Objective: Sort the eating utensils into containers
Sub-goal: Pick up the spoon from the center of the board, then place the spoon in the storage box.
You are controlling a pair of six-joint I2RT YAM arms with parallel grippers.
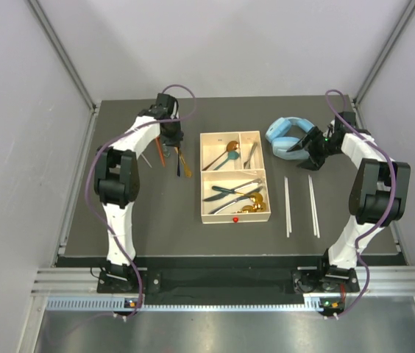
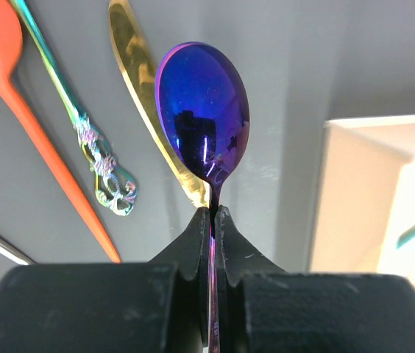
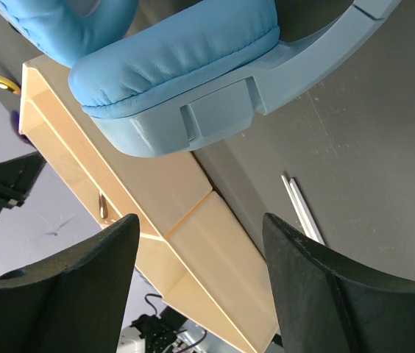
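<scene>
My left gripper (image 2: 213,213) is shut on the handle of a purple spoon (image 2: 204,118), held above the mat left of the cream tray (image 1: 235,218); it also shows in the top view (image 1: 171,138). Under it lie an orange spoon (image 2: 16,88), an iridescent utensil (image 2: 90,140) and a gold utensil (image 2: 145,81). The tray holds gold, teal and dark-and-silver cutlery. Two pairs of pale chopsticks (image 1: 288,206) lie right of the tray. My right gripper (image 1: 307,152) is open and empty beside the light-blue headphones (image 3: 185,66).
The headphones (image 1: 290,134) lie at the back right of the dark mat, close to the tray's far right corner. The tray's side wall (image 3: 193,243) fills the space between my right fingers. Chopsticks (image 3: 303,213) lie on the mat beyond.
</scene>
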